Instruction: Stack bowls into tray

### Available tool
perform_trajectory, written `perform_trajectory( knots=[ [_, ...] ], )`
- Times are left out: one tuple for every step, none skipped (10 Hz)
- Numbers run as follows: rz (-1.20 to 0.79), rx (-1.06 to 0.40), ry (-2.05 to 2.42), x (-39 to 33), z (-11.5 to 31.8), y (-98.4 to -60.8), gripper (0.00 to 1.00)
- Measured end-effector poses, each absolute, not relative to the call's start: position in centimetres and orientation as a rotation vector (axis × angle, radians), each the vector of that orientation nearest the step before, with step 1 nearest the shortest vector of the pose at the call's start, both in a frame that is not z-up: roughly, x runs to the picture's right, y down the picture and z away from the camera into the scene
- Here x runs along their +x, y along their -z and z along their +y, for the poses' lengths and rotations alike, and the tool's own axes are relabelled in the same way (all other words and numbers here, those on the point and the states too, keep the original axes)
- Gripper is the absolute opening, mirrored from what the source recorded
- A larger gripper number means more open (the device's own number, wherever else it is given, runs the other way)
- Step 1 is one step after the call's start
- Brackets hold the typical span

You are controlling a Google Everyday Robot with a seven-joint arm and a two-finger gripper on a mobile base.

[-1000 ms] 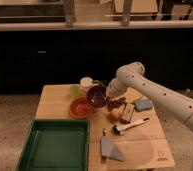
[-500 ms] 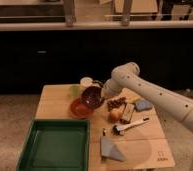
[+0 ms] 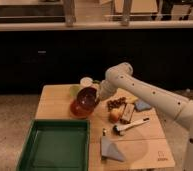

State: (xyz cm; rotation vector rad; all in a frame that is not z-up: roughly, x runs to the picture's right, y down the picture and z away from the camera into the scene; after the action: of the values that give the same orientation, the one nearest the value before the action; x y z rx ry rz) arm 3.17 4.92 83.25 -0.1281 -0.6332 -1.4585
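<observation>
Two bowls on show. The dark maroon bowl [image 3: 86,96] sits just left of the frame's centre, tipped on a slant. Its lower edge overlaps the orange-red bowl [image 3: 78,111], which lies flat beneath it on the table. The gripper [image 3: 97,94] is at the maroon bowl's right rim, fingers closed on that rim.

One tray [image 3: 55,148], dark green and rectangular, fills the lower left and hangs over the table's front edge, just below the orange-red bowl.

Behind the bowls stand one pale green cup [image 3: 74,90] and one cream container [image 3: 86,81]. To the right lie a dark cluster [image 3: 116,103], an orange fruit [image 3: 114,116], a small bar [image 3: 127,113], a blue-grey piece [image 3: 142,105] and a white-handled tool [image 3: 131,125]. One grey wedge [image 3: 111,149] lies at the lower middle.

The white arm [image 3: 145,92] comes in from the right edge. Everything sits on a pale wooden table [image 3: 55,102] over a speckled floor [image 3: 12,112], with a dark counter front [image 3: 45,55] behind.
</observation>
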Motion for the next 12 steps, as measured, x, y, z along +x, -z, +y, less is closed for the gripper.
perform_trajectory(
  knots=[
    [-0.64,-0.135,1.454,2.8,5.2,-83.4,0.03],
    [-0.648,-0.139,1.453,2.1,5.5,-83.5,0.03],
    [-0.659,-0.145,1.453,1.2,5.9,-83.6,0.03],
    [-0.663,-0.151,1.448,1.0,6.1,-83.7,0.03],
    [-0.668,-0.154,1.444,0.5,6.4,-83.7,0.03],
    [-0.677,-0.153,1.444,-0.5,6.5,-83.7,0.03],
    [-0.681,-0.151,1.437,-0.8,6.5,-83.6,0.03],
    [-0.684,-0.148,1.429,-1.0,6.5,-83.6,0.03],
    [-0.687,-0.146,1.424,-1.3,6.5,-83.6,0.03],
    [-0.693,-0.144,1.421,-1.8,6.4,-83.6,0.03],
    [-0.697,-0.146,1.416,-1.9,6.5,-83.7,0.03],
    [-0.697,-0.148,1.408,-1.8,6.5,-83.9,0.05]
  ],
)
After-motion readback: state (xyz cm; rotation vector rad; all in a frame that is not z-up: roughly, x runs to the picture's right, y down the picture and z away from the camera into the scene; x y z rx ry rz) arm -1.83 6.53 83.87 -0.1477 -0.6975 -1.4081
